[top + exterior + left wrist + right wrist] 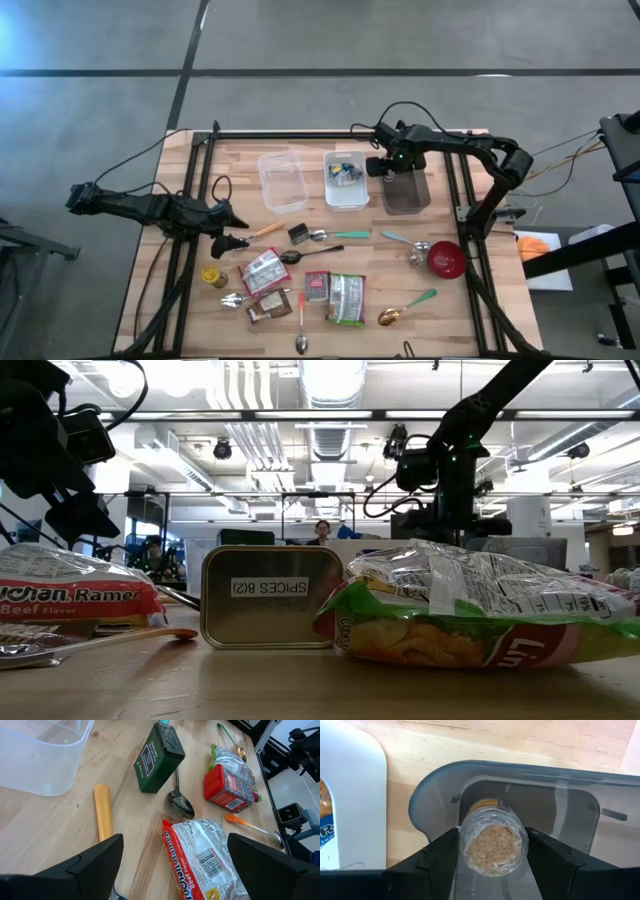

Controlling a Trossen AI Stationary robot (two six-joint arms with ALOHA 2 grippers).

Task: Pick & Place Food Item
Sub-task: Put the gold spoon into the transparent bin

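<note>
Red bowl (446,260), green spice tin (159,757), spoons scattered.

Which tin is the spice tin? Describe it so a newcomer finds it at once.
Start at the three bins along the table's far edge. Just nearer than the middle and left bins, by a teal-handled spoon and an orange stick, lies the tin. It is a small dark green box with a label; the packets nearby are soft and crinkly.
</note>
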